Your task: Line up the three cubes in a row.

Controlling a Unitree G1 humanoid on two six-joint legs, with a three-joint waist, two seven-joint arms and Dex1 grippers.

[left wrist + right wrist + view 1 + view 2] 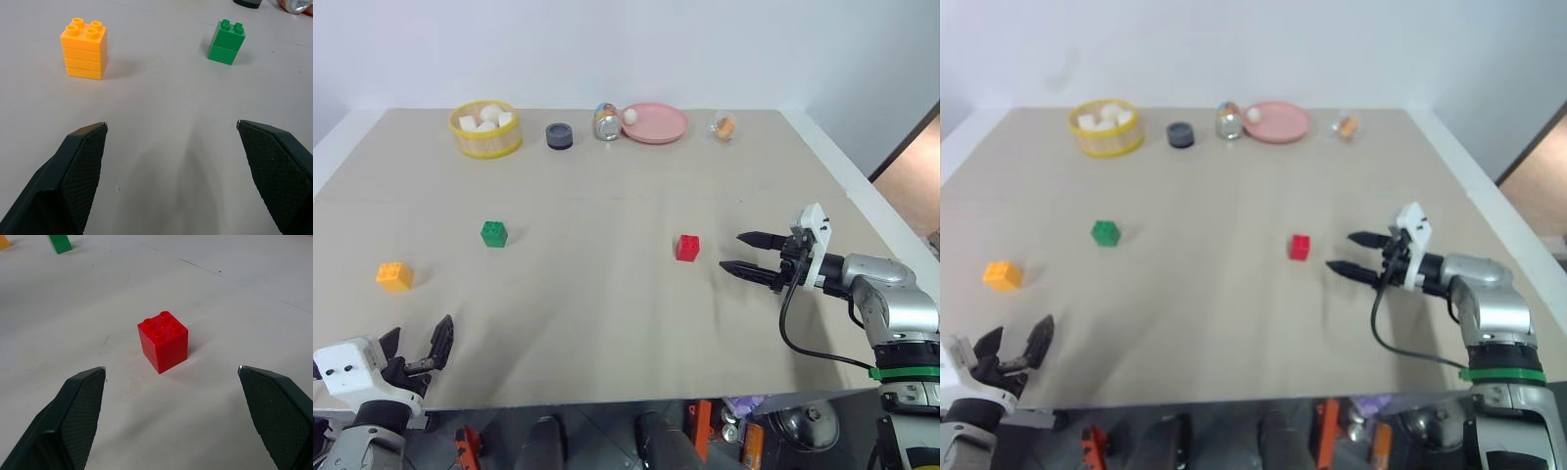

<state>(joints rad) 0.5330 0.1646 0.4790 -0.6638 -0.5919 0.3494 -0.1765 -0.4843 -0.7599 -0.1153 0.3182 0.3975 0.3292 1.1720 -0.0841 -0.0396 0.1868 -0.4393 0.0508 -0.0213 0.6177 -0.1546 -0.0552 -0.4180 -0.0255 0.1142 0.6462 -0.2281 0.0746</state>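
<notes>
On beige table (607, 294), against white wall, three cubes seen well apart: orange-yellow cube (394, 276) at left, green cube (493, 233) beyond it toward middle, red cube (687, 247) right of centre. Right gripper (744, 253) spread wide, held empty, pointed at red cube from right, apart from it. Left gripper (416, 345) spread wide, empty, at near left edge. Yellow basket (485, 130), dark puck (559, 135), can (606, 121), pink plate (654, 123) ranged along far edge.

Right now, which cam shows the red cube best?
Right wrist view: the red cube sits large and centred between the open right tool's fingers, studs clear. Both eye views show it small, left of that tool.
</notes>
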